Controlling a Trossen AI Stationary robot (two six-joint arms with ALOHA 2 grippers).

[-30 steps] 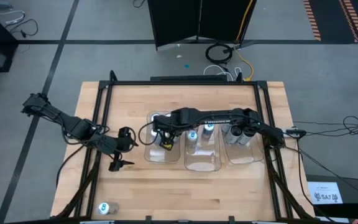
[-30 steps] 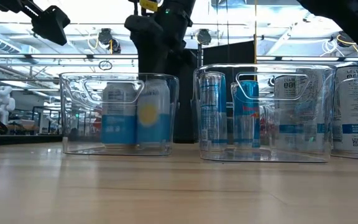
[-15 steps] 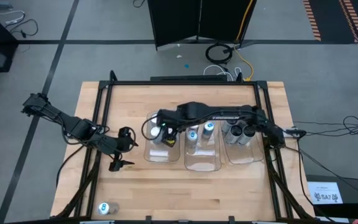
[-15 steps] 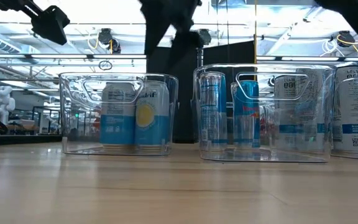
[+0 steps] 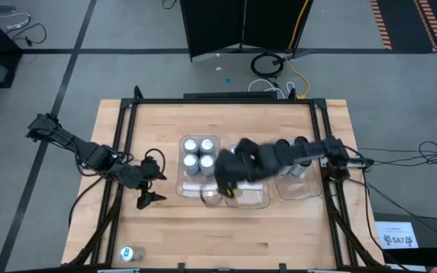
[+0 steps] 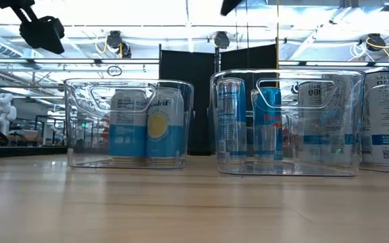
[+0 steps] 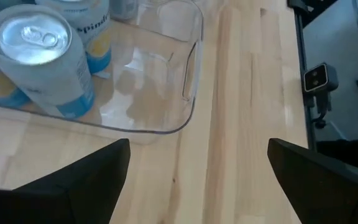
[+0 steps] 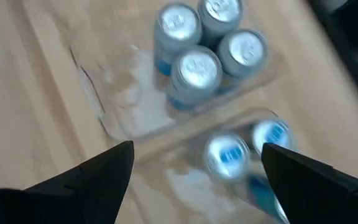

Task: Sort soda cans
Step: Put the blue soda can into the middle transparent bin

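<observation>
Four silver-topped soda cans with blue-and-yellow labels (image 5: 199, 152) (image 8: 207, 43) (image 6: 147, 125) stand upright in the far end of the left clear tray (image 5: 196, 186). Three slim blue cans (image 8: 247, 146) (image 6: 248, 121) stand in the middle tray (image 5: 253, 199). Dark-topped cans (image 5: 290, 144) stand in the right tray (image 5: 294, 189). One more can (image 5: 127, 252) stands alone near the table's near left corner. My right gripper (image 5: 226, 182) (image 8: 194, 149) hangs open and empty above the gap between the left and middle trays. My left gripper (image 5: 158, 186) (image 7: 197, 146) waits open, left of the left tray.
The three trays sit side by side across the table's middle. Bare wood (image 5: 203, 227) lies between them and the near edge. A black frame (image 5: 124, 136) runs along the table's sides. In the low view the left gripper (image 6: 39, 30) hangs high above the table.
My right gripper has risen out of the left tray and swung toward the table's right and near edge, over the middle tray. The can it stood over stays upright in the left tray beside the others, so that the tray's far end shows four tops.
</observation>
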